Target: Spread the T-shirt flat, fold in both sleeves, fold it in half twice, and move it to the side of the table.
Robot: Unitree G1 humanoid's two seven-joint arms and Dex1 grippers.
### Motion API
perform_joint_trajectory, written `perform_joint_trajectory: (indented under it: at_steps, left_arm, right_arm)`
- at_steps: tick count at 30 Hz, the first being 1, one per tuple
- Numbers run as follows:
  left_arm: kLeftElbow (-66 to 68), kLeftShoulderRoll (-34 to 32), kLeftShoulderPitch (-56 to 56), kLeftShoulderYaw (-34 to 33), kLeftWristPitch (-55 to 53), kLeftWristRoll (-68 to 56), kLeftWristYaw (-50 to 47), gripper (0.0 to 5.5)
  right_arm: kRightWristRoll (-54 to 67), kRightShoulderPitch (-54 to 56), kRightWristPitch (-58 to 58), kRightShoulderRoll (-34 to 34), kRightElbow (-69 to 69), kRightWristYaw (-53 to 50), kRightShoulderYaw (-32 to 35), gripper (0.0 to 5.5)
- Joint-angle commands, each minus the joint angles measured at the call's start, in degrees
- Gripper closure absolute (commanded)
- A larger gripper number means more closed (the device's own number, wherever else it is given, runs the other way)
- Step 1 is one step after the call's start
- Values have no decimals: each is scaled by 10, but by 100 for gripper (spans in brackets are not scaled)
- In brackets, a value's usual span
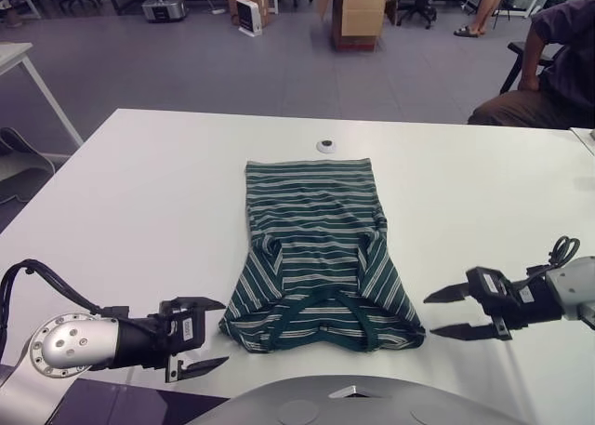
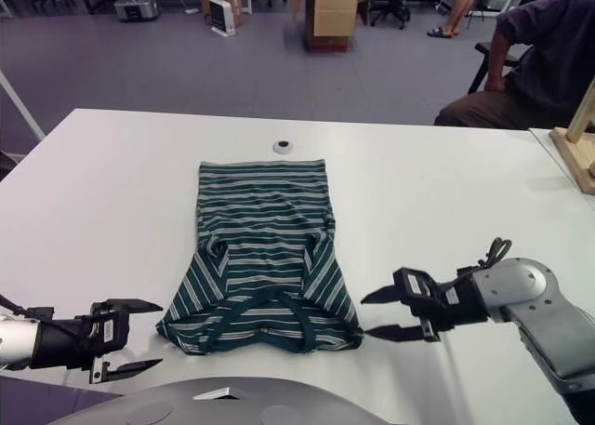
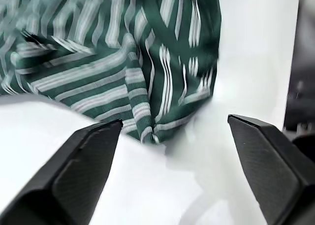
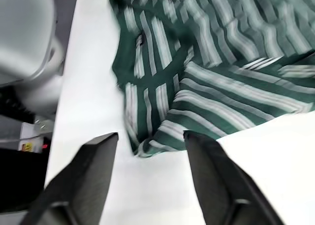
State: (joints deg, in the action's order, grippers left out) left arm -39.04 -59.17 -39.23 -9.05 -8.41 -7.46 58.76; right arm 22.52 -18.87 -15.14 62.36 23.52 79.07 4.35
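Showing a white table [image 1: 139, 192] from the robot's head, with both arms low over its near edge. At far left, the left gripper [image 1: 223, 332] hovers just beside the near left corner of the T-shirt [image 1: 316, 248], fingers apart and holding nothing. A small white tag sits on its body, with print too small to read. The T-shirt, dark green with white stripes and no legible print, lies at the table's middle with its collar toward the robot and hem away. Both sleeves are folded in over the front. A small round white object [image 1: 325, 146] sits just beyond the hem. To the right, the right gripper [image 1: 429, 314] hovers near the shirt's near right corner, fingers likewise apart and empty, and bears a similar unreadable tag. The right eye view takes in a wooden frame [image 2: 578, 151] at the table's right edge. Each wrist view brings its own shirt corner close, showing rumpled folded layers between the spread fingers and not touching them.
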Motion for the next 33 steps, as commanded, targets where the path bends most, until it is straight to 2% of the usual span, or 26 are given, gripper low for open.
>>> perform_joint_trajectory:
  at_steps: [1, 6, 13, 16, 18, 28, 30, 33]
  left_arm:
    - [16, -1, 25, 32, 34, 38, 0, 118]
    - [44, 10, 58, 67, 51, 58, -7, 118]
    - [84, 32, 90, 112, 74, 81, -18, 231]
    - [97, 38, 95, 126, 81, 90, -22, 281]
    - [107, 40, 99, 135, 84, 95, -23, 331]
    - [140, 33, 106, 167, 101, 111, -17, 489]
    - [135, 26, 101, 161, 93, 90, -7, 507]
    - [57, 2, 63, 117, 29, -28, 40, 550]
  right_arm:
    - [-63, -2, 82, -16, -19, -17, -34, 242]
    - [-123, 15, 151, -43, -47, -45, -84, 242]
    - [-171, 57, 199, -62, -93, -69, -124, 238]
    - [-171, 69, 201, -66, -97, -69, -133, 288]
    - [-171, 69, 204, -64, -95, -67, -140, 344]
    - [-164, 79, 203, -58, -108, -51, -155, 519]
    - [-131, 83, 172, -49, -96, -32, -147, 535]
    - [-14, 76, 68, -7, -38, 22, -105, 546]
